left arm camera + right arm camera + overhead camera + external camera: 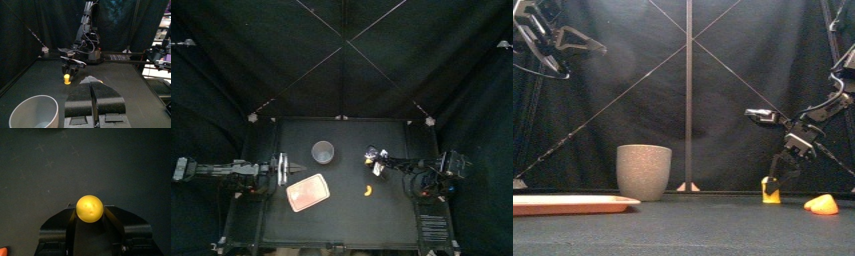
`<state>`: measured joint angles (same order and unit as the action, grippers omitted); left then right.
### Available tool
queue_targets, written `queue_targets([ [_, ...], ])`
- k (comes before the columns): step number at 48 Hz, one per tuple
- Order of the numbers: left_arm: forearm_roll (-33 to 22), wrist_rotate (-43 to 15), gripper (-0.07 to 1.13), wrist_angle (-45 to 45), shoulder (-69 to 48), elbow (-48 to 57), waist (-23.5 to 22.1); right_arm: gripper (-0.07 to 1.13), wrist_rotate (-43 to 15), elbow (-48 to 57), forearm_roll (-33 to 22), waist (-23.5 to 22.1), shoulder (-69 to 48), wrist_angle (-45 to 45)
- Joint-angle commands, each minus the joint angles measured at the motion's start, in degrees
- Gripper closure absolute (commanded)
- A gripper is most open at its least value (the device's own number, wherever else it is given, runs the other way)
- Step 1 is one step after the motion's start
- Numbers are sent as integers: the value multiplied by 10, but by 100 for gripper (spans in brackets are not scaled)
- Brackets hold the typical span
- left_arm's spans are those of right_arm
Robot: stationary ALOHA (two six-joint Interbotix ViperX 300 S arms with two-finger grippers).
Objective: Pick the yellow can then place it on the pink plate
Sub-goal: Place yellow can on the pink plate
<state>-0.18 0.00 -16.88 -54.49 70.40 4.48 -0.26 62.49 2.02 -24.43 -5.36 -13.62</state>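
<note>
Yellow can (768, 194): it stands upright on the black table (345, 215), at the lower right of the front view, well apart from the pink plate.
Right gripper (776, 178): it comes down onto the can from above. In the right wrist view the two jaws sit tight against both sides of the can, so it grips the can.
Pink plate (307, 191): it lies flat on the table, left of centre in the lower part of the top view.
Grey cup (644, 172): it stands upright, left of centre in the front view, behind the plate.
Yellow-orange toy (822, 204): it lies at the lower right corner of the front view, near the can but apart from it.
Left gripper (93, 100): the jaws are pressed together with only a thin line between them, and they hold nothing. Its arm is at the left edge of the top view.
</note>
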Motion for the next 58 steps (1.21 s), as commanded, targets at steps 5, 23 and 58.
queue_targets([
  [5,0,0,105,-5,3,-8,1,39,0,-11,1,4,-6,-2],
  [23,0,1,105,-10,3,-8,2,39,-1,-126,2,117,3,27],
  [58,-21,-1,105,-10,4,-7,18,39,2,-493,-33,264,272,135],
])
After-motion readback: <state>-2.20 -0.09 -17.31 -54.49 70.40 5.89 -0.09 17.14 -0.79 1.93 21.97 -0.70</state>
